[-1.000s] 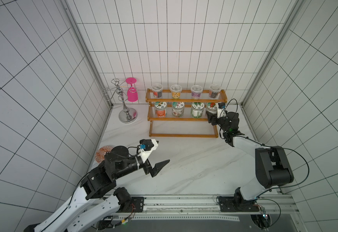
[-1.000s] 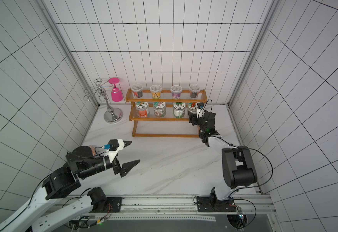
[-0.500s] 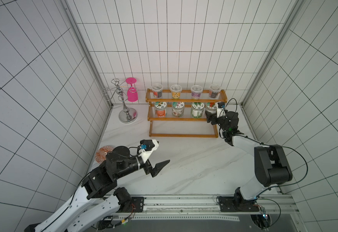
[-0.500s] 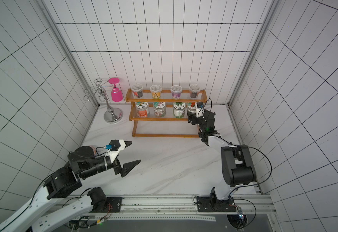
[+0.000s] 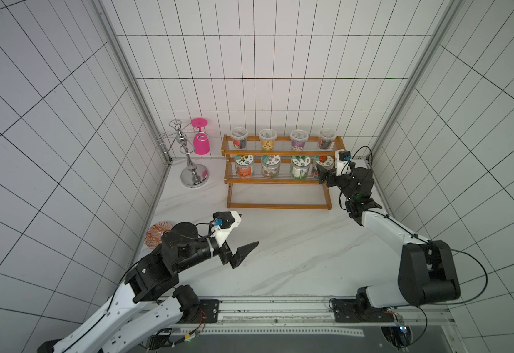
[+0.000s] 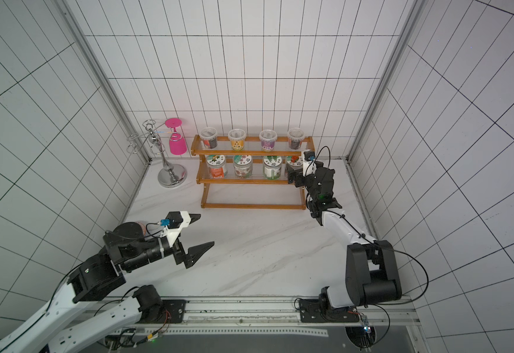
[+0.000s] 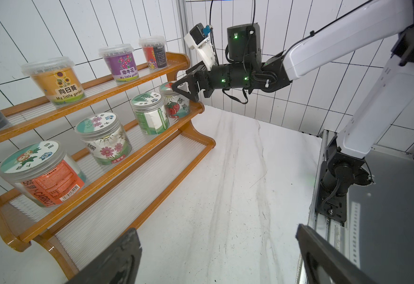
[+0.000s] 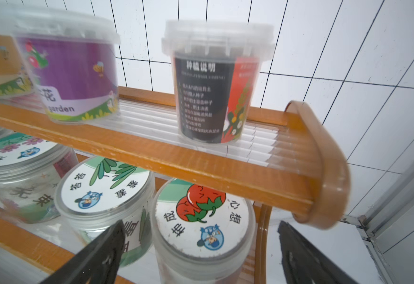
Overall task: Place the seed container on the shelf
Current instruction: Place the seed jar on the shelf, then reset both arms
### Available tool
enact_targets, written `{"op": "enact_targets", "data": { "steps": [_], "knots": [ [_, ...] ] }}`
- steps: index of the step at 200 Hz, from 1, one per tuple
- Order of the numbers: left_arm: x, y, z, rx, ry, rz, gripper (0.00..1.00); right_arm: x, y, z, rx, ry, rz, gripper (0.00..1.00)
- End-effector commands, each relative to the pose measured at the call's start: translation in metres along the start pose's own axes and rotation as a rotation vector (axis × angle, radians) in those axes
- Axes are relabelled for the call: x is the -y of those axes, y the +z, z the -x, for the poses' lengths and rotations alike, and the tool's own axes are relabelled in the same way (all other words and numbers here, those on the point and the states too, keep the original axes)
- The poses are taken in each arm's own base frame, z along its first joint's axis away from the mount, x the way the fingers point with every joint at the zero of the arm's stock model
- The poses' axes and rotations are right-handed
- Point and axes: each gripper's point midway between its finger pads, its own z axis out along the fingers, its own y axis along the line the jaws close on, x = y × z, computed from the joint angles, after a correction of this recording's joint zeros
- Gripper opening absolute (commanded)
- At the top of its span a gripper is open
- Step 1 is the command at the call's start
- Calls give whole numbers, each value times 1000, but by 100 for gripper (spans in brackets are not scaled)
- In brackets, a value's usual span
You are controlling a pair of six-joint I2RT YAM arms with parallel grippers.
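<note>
On the middle tier of the shelf (image 5: 280, 181), the seed jar (image 7: 176, 107) stands on its own, so the right gripper (image 8: 201, 225) flanks it spread wide, probably done placing. The left gripper (image 5: 248, 229) idles open and empty.

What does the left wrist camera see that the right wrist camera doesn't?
Only the left wrist view shows the whole right arm, its open right gripper at the tomato jar, and the open left gripper low in the picture. Only the right wrist view shows the two red tomatoes drawn on that jar's lid in full. Both show the shelf, the purple tub and the black-and-red tub.
</note>
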Motion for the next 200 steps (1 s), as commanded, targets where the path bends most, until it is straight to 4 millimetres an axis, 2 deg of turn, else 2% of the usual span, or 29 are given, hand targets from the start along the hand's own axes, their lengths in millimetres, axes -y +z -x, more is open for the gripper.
{"op": "enact_targets", "data": {
  "steps": [1, 49, 101, 123, 155, 200],
  "knots": [
    [-13, 7, 2, 14, -23, 66, 99, 1, -20, -11, -70, 6, -13, 99],
    [-51, 16, 9, 76, -97, 271, 99, -2, -69, -19, -193, 60, -34, 99],
    [-114, 14, 1, 164, -173, 607, 99, -3, -123, -40, -260, 141, -86, 99],
    [-147, 7, -15, 193, -254, 720, 99, 3, -138, -59, -287, 150, -143, 99],
    [-199, -11, -58, 210, -377, 910, 99, 16, -149, -90, -317, 148, -240, 99],
    [-240, -19, -116, 111, -274, 1114, 99, 40, -150, -129, -316, 111, -392, 99]
  ]
}}
